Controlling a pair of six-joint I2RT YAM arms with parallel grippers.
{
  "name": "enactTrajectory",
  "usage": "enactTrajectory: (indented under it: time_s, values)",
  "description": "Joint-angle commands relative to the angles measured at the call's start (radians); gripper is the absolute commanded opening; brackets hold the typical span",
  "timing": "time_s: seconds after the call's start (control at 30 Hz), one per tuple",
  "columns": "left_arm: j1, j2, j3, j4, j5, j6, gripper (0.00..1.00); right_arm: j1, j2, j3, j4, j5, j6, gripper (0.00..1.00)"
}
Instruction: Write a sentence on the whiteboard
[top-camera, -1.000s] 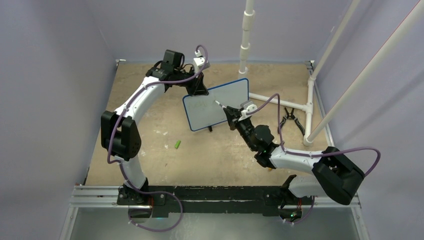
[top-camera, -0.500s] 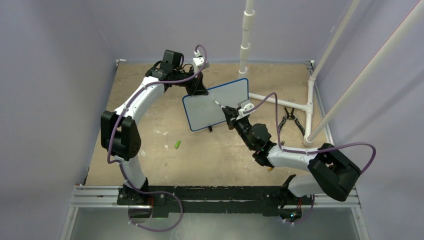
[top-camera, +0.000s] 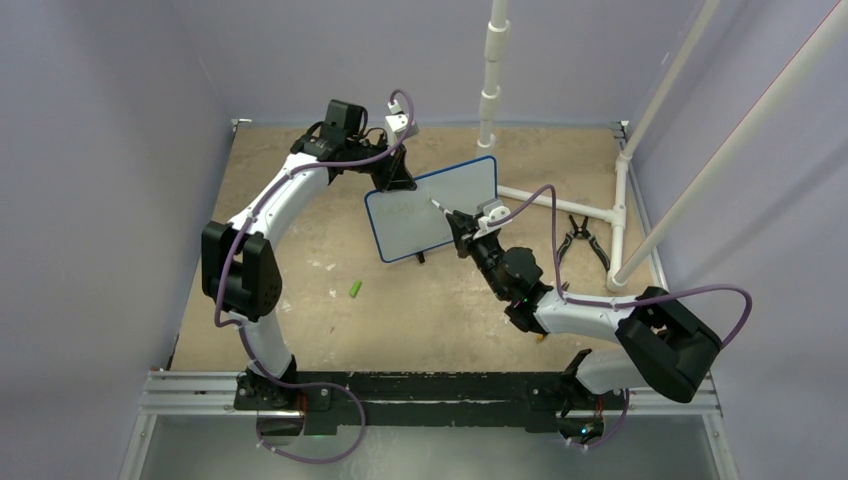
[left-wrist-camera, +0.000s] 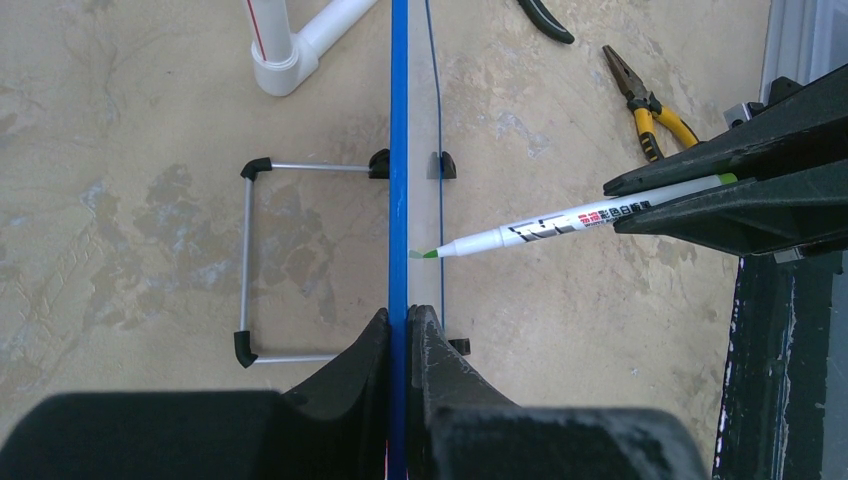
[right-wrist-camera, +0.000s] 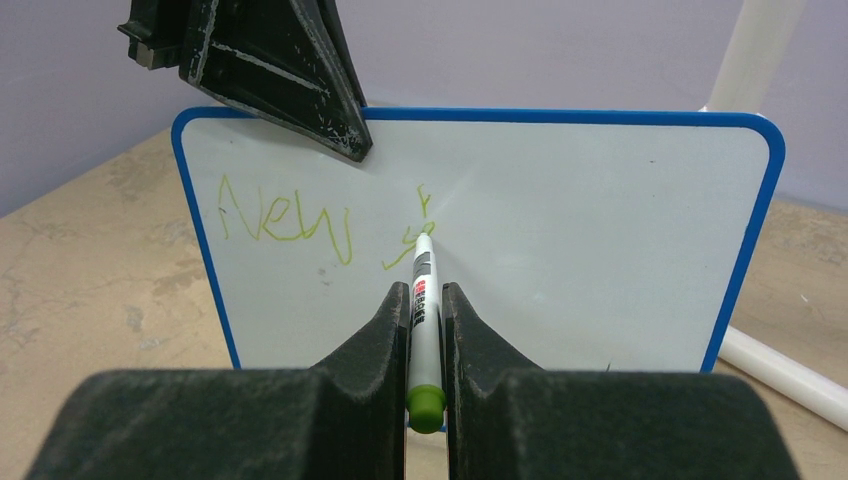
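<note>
The whiteboard (top-camera: 435, 210) (right-wrist-camera: 560, 240) stands upright mid-table on its wire stand, blue-framed. My left gripper (top-camera: 395, 178) (left-wrist-camera: 400, 322) is shut on the board's top edge (left-wrist-camera: 399, 150). The sentence (right-wrist-camera: 285, 218) reads "New" in green, with a few more strokes (right-wrist-camera: 415, 228) beside it. My right gripper (top-camera: 462, 232) (right-wrist-camera: 426, 296) is shut on a white marker (right-wrist-camera: 424, 300) (left-wrist-camera: 560, 226) with a green end. The marker's green tip (left-wrist-camera: 428, 254) touches the board face at those newest strokes.
A green marker cap (top-camera: 355, 289) lies on the table left of the board. Black pliers (top-camera: 580, 240) and yellow-handled pliers (left-wrist-camera: 645, 100) lie right of it. A white PVC pipe frame (top-camera: 560, 203) runs behind and to the right; purple walls enclose the table.
The right arm's elbow and base link shifted slightly left early on. The marker tip stays at about the same spot on the board. The left arm has not moved.
</note>
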Motion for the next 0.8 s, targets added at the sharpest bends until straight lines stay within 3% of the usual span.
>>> enactTrajectory:
  time_s: [0.0, 0.77]
  values:
    - [0.009, -0.016, -0.023, -0.027, -0.022, 0.038, 0.0, -0.005, 0.0, 0.036, 0.054, 0.049, -0.046, 0.0]
    - [0.011, -0.023, -0.026, -0.018, -0.015, 0.035, 0.0, -0.005, 0.031, 0.058, -0.139, 0.04, 0.018, 0.0]
